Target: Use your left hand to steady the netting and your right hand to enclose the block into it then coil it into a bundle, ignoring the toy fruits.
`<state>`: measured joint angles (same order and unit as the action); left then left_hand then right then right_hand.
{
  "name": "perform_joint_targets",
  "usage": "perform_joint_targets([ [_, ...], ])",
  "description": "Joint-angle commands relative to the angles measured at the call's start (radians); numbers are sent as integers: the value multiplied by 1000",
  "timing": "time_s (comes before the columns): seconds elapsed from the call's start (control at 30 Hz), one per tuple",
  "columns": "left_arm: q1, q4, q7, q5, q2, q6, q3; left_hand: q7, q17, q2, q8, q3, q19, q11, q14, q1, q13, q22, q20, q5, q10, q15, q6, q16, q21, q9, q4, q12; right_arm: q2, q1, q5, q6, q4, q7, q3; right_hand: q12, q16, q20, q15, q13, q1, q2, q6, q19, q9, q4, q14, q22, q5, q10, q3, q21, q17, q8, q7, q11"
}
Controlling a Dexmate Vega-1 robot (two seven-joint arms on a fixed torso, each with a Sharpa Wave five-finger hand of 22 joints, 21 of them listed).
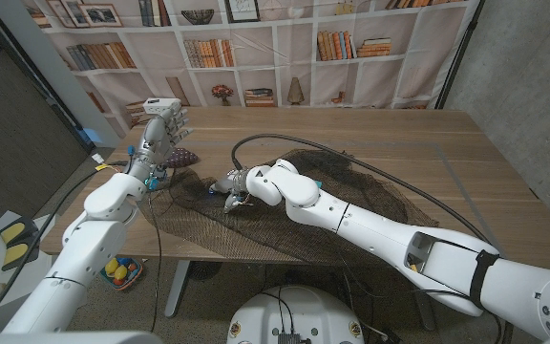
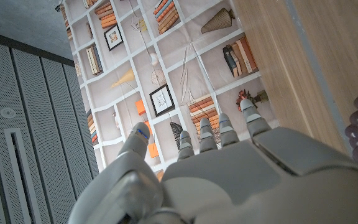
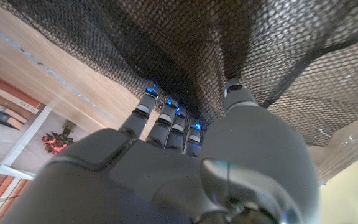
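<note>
Netting spread on desk, right hand working in it, left hand raised clear.
Wooden desk (image 1: 428, 143) carries the black netting (image 1: 351, 205) across its middle-front. Right hand (image 1: 232, 183) sits at the netting's left part, fingers (image 3: 166, 118) pushed into the mesh; grip can't be confirmed. Left hand (image 1: 165, 122) is up off the desk, fingers apart, holding nothing. Purple toy grapes (image 1: 181, 157) just beside it.

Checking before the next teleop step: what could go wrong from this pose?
1. The left hand is raised off the table, fingers apart, not on the netting; unsteadied, the mesh may drag along when pulled.
2. The right hand has its fingers in the mesh folds; they could snag when it withdraws.
3. The purple toy grapes sit at the netting's edge and could get swept in.
</note>
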<state>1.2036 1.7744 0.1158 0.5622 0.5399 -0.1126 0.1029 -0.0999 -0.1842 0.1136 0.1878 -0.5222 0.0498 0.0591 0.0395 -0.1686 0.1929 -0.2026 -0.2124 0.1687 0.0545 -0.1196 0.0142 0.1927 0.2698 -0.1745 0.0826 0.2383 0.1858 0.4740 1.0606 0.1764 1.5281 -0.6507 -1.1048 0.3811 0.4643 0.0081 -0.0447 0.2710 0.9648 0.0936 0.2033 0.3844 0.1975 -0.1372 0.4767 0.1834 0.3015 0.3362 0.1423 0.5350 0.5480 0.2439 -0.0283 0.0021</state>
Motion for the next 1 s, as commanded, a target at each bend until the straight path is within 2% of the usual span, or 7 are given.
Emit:
perform_joint_targets([
  [0.03, -22, -18, 8, -1, 3, 9, -12, -5, -1, -5, -2, 2, 0, 3, 4, 6, 6, -4, -2, 2, 6, -5, -2, 2, 2, -3, -7, -3, 49, 40, -22, -33, -13, 202, 14, 142, 229, -21, -158, 70, 118, 2, 246, 127, 21, -22, 171, 12, 19, 193, -14, 51, 165, 53, -10, -35],
  [0.07, -25, -20, 8, -2, 3, 10, -13, -6, -1, -5, -2, 2, 0, 2, 4, 6, 6, -4, -2, 2, 7, -5, -2, 2, 2, -3, -7, -2, 58, 50, -29, -43, -12, 239, 22, 178, 264, -23, -167, 86, 146, 10, 303, 143, 27, -24, 207, 14, 21, 236, -11, 61, 189, 72, -15, -30],
  [0.1, -27, -22, 8, -1, 3, 11, -14, -6, -1, -5, -2, 2, 0, 2, 4, 7, 6, -4, -2, 2, 8, -5, -2, 2, 2, -3, -7, -2, 65, 59, -34, -51, -12, 271, 28, 210, 289, -20, -172, 102, 173, 20, 362, 165, 35, -26, 240, 16, 20, 274, -7, 75, 202, 94, -24, -48],
  [0.2, -33, -28, 10, -2, 5, 15, -18, -5, -1, -6, -2, 3, 0, 2, 4, 8, 6, -4, -2, 2, 7, -5, -2, 2, 2, -3, -8, -3, 84, 83, -53, -81, -15, 375, 48, 329, 349, -28, -171, 176, 233, 46, 590, 178, 80, -12, 313, 22, -5, 392, -14, 110, 231, 213, -32, -59],
  [0.27, -38, -32, 12, -2, 6, 20, -21, -5, -1, -7, -3, 3, -1, 3, 4, 8, 6, -4, -2, 2, 6, -6, -2, 2, 1, -3, -8, -4, 94, 99, -64, -104, -19, 448, 60, 376, 361, -27, -166, 207, 241, 73, 673, 173, 104, 1, 347, 23, -18, 450, -8, 122, 237, 270, -24, -49],
  [0.53, -60, -45, 21, 2, 12, 39, -33, -5, -1, -9, -3, 4, -1, 2, 3, 11, 6, -4, -2, 3, 2, -7, -4, 1, 0, -3, -8, -7, 113, 159, -96, -131, -15, 660, 109, 402, 360, -37, -168, 231, 242, 88, 686, 167, 126, 15, 375, 23, -31, 472, 4, 133, 248, 301, -27, -53],
  [1.0, -109, -77, 31, -3, 9, 52, -59, -8, -1, -10, -5, 4, -1, 3, 1, 12, 6, -4, -2, 4, 0, -8, -8, -1, 0, -3, -9, -9, 104, 253, -431, -149, 0, 779, 283, 398, 312, -33, -168, 222, 235, 92, 672, 153, 152, 32, 370, 21, -38, 467, 23, 143, 245, 328, -30, -53],
])
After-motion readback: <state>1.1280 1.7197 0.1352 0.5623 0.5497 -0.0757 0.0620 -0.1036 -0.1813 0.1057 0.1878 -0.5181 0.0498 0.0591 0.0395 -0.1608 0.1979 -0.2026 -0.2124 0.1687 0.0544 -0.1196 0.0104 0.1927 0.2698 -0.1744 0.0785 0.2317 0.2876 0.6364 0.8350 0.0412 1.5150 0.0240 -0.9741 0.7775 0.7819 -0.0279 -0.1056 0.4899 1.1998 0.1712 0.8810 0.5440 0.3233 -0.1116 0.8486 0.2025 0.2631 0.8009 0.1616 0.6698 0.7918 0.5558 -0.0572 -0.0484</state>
